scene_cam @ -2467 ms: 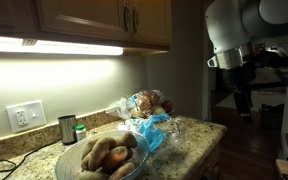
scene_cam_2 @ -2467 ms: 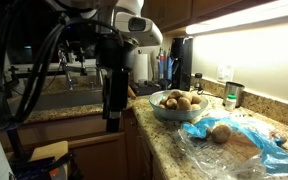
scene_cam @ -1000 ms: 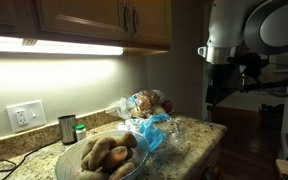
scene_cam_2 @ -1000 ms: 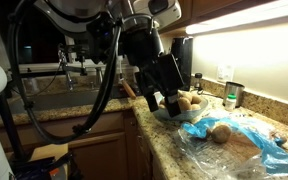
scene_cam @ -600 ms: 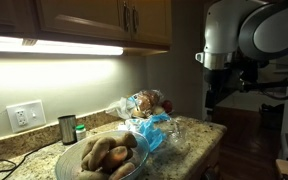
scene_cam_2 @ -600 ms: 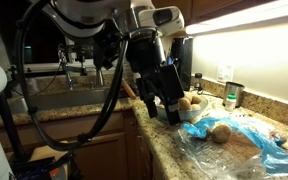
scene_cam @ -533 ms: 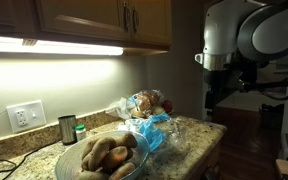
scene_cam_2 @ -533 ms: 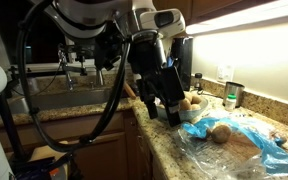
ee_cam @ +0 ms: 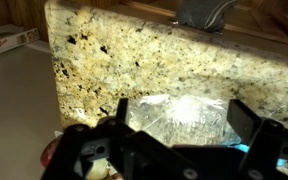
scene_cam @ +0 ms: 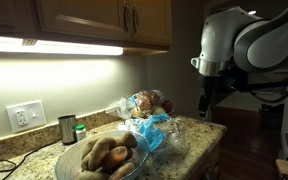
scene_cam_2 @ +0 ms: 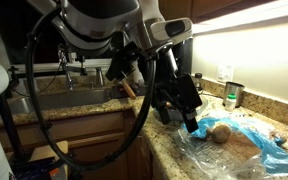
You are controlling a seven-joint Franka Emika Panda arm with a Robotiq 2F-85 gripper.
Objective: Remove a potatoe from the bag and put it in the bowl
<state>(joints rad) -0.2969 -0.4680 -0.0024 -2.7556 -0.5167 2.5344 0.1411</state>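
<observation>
Gripper (scene_cam_2: 191, 122) hangs above the bag (scene_cam_2: 250, 141), centre-right in an exterior view.
Jaws spread wide, holding nothing; a potato (scene_cam_2: 220, 131) lies below them in the bag.

Arm (scene_cam_2: 134, 35): pale and bulky, entering from the upper centre of the frame and slanting down to the right over the counter edge.
Gripper (scene_cam_2: 190, 122): dark, at centre right, high over the bag and just left of the potato.
Potato (scene_cam_2: 220, 132): tan, lying inside the bag at right of centre.
Bag (scene_cam_2: 246, 143): clear crinkled plastic with a blue patch, spread across the lower right.
Counter (scene_cam_2: 169, 152): speckled granite, running from centre to the right edge.
Cup (scene_cam_2: 231, 95): metallic, upright by the back wall, right of the gripper.
Cables (scene_cam_2: 32, 85): black loops hanging at left.
Light strip (scene_cam_2: 249, 14): bright, at upper right under the cabinets.
</observation>
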